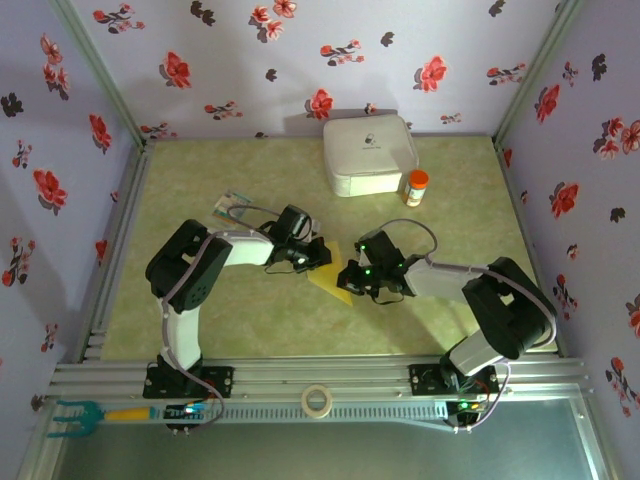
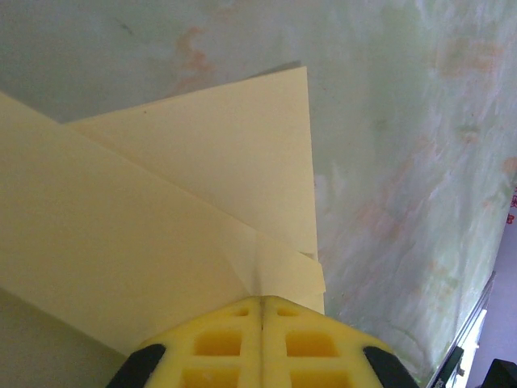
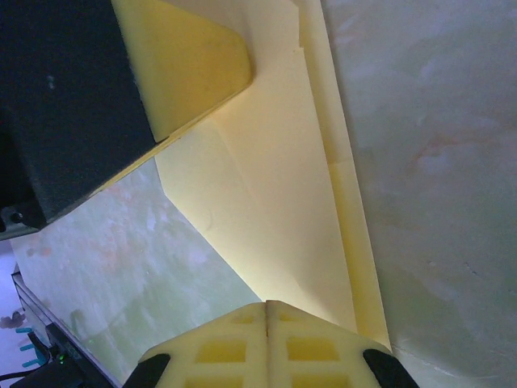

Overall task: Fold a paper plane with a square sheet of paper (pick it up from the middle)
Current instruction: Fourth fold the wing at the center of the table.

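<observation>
The yellow sheet of paper (image 1: 331, 279) lies mid-table, folded into a pointed shape with layered flaps, between the two grippers. My left gripper (image 1: 319, 256) is at its upper left edge. In the left wrist view the jaws are shut and the paper (image 2: 161, 210) puckers into a small crease that runs straight into their seam (image 2: 262, 297). My right gripper (image 1: 351, 277) comes in from the right, shut, its tips (image 3: 267, 302) resting on the paper (image 3: 283, 186), which runs on beneath them. The left gripper's finger (image 3: 182, 69) shows at the upper left of the right wrist view.
A white rounded box (image 1: 368, 155) and a small orange-capped bottle (image 1: 416, 187) stand at the back. A teal-and-white card (image 1: 232, 208) lies behind the left arm. A tape roll (image 1: 317, 400) and a teal-tipped tool (image 1: 75, 415) rest on the front rail.
</observation>
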Robot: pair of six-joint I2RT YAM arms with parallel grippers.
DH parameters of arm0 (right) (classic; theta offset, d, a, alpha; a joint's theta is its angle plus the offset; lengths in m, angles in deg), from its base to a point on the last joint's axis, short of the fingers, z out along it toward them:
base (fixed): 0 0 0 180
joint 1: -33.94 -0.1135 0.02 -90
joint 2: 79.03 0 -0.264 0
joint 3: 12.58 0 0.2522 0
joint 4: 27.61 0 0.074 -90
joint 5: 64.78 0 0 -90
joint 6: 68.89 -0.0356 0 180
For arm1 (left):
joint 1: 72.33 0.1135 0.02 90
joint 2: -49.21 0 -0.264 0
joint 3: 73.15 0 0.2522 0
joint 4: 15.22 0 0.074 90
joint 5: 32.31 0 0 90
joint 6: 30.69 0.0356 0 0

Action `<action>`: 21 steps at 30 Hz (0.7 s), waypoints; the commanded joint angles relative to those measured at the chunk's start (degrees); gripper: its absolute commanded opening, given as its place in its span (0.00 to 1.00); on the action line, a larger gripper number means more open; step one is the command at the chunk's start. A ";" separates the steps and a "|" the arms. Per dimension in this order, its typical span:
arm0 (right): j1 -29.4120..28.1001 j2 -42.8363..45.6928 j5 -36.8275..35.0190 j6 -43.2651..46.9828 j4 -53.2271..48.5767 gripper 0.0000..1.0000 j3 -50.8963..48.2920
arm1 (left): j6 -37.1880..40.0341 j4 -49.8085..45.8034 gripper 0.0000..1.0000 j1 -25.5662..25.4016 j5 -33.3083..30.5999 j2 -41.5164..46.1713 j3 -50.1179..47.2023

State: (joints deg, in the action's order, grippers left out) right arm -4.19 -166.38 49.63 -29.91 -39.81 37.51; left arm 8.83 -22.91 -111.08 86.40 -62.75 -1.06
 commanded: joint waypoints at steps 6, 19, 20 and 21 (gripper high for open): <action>-0.11 2.52 0.30 0.49 -1.97 0.04 1.57 | 0.57 -2.81 0.00 0.68 -2.03 -2.05 -1.46; -0.48 -3.47 2.08 -0.03 0.08 0.03 -0.66 | 0.84 -3.32 0.00 1.04 -1.95 -2.56 -1.03; -0.45 -3.25 2.17 -0.25 0.30 0.03 -1.54 | 0.89 -3.34 0.00 1.12 -1.93 -2.56 -1.02; -0.45 -2.77 2.24 -0.49 0.64 0.03 -2.86 | 0.83 -3.42 0.00 1.12 -1.97 -2.57 -1.02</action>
State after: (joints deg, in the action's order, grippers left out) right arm -4.30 -169.16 51.07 -30.00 -39.26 37.56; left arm 8.85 -22.93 -110.79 86.66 -62.82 -1.06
